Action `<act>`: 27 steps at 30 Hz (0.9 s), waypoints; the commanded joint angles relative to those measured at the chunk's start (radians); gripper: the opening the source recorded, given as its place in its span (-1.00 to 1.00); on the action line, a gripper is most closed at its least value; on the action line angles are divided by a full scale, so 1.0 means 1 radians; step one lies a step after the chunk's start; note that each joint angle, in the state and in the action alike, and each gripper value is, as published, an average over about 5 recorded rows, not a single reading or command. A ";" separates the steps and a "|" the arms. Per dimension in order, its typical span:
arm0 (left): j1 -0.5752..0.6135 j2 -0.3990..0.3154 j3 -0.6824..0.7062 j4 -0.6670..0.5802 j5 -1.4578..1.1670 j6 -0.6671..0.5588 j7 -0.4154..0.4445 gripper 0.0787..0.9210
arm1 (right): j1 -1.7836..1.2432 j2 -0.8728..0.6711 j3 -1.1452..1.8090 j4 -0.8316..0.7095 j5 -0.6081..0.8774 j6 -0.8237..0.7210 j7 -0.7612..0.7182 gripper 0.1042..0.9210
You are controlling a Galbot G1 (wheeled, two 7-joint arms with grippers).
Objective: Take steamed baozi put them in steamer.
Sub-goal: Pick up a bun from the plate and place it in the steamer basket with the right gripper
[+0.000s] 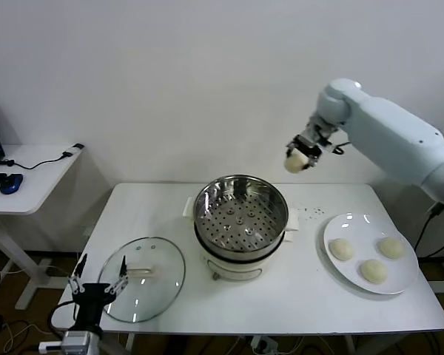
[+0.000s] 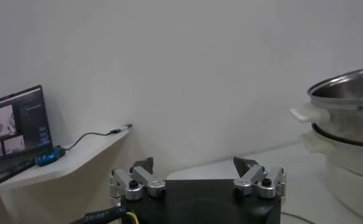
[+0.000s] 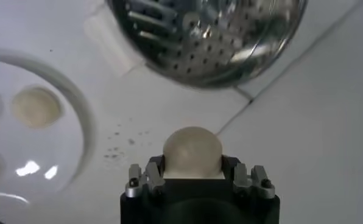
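Cream-white round baozi (image 3: 192,151) clamped in right hand (image 3: 193,176).

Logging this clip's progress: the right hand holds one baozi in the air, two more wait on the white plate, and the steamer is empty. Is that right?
Not quite. The head view shows three baozi on the white plate, not two. The rest holds: the right hand is shut on one bun in the air, and the steamer is empty.
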 commanded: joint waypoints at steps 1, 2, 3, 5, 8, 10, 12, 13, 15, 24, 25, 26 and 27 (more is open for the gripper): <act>0.007 -0.002 0.000 -0.002 -0.002 -0.001 -0.001 0.77 | 0.075 0.123 -0.108 0.134 -0.085 0.129 0.019 0.26; 0.010 -0.002 0.000 -0.002 -0.003 -0.002 -0.001 0.77 | 0.052 0.135 -0.102 0.130 -0.114 0.137 0.026 0.26; 0.011 -0.002 0.000 -0.002 -0.004 -0.002 -0.002 0.77 | 0.032 0.147 -0.098 0.127 -0.141 0.143 0.032 0.26; 0.014 -0.002 0.000 0.000 -0.005 -0.003 -0.003 0.77 | -0.010 0.165 -0.095 0.123 -0.189 0.153 0.045 0.26; 0.017 -0.002 0.000 0.003 -0.007 -0.003 -0.005 0.77 | -0.063 0.180 -0.094 0.114 -0.263 0.169 0.064 0.26; 0.018 -0.002 -0.001 0.004 -0.009 -0.003 -0.006 0.77 | -0.094 0.185 -0.089 0.096 -0.311 0.181 0.078 0.26; 0.018 -0.001 -0.002 0.006 -0.010 -0.003 -0.006 0.77 | -0.120 0.191 -0.080 0.072 -0.352 0.195 0.091 0.26; 0.017 0.000 -0.002 0.006 -0.011 -0.002 -0.006 0.77 | -0.134 0.196 -0.073 0.056 -0.370 0.203 0.096 0.26; 0.015 0.001 -0.002 0.009 -0.012 -0.001 -0.006 0.77 | -0.159 0.205 -0.062 0.026 -0.389 0.213 0.103 0.26; 0.002 -0.001 0.000 0.025 -0.011 0.002 -0.006 0.77 | -0.220 0.234 -0.053 -0.050 -0.402 0.222 0.109 0.26; 0.000 -0.002 0.001 0.025 -0.011 0.003 -0.006 0.77 | -0.224 0.236 -0.051 -0.056 -0.403 0.223 0.109 0.26; -0.002 -0.002 0.001 0.025 -0.011 0.004 -0.006 0.77 | -0.229 0.238 -0.050 -0.062 -0.405 0.224 0.110 0.26; -0.004 -0.003 0.002 0.025 -0.010 0.005 -0.006 0.77 | -0.233 0.240 -0.048 -0.069 -0.407 0.226 0.110 0.26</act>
